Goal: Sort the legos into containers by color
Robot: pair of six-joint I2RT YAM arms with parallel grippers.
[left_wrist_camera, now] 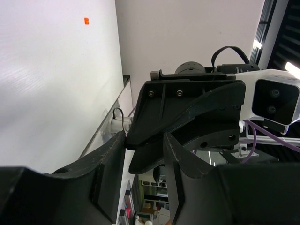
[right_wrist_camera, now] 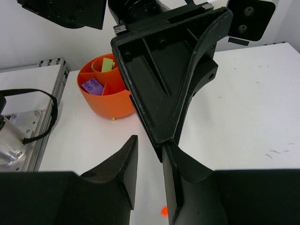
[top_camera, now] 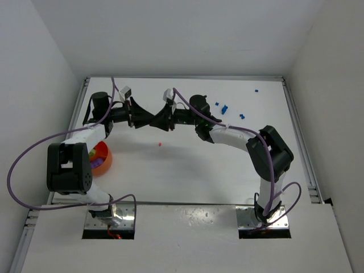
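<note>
Seemingly a handover: left gripper (top_camera: 147, 118) and right gripper (top_camera: 157, 119) both parted, nothing visibly held; next, pick up orange brick (top_camera: 160, 144) below

The white table (top_camera: 187, 176) bears an orange bowl (top_camera: 107, 159), one orange lego (top_camera: 160, 144) and scattered blue legos (top_camera: 224, 107).

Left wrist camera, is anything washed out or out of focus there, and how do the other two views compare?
Left wrist view: the table glares nearly blank white, and the background room is blurred. Right wrist view: the orange bowl is sharp, the right gripper's fingers dark with little detail. Top view: even light, soft shadows, the blue bricks only specks.
</note>
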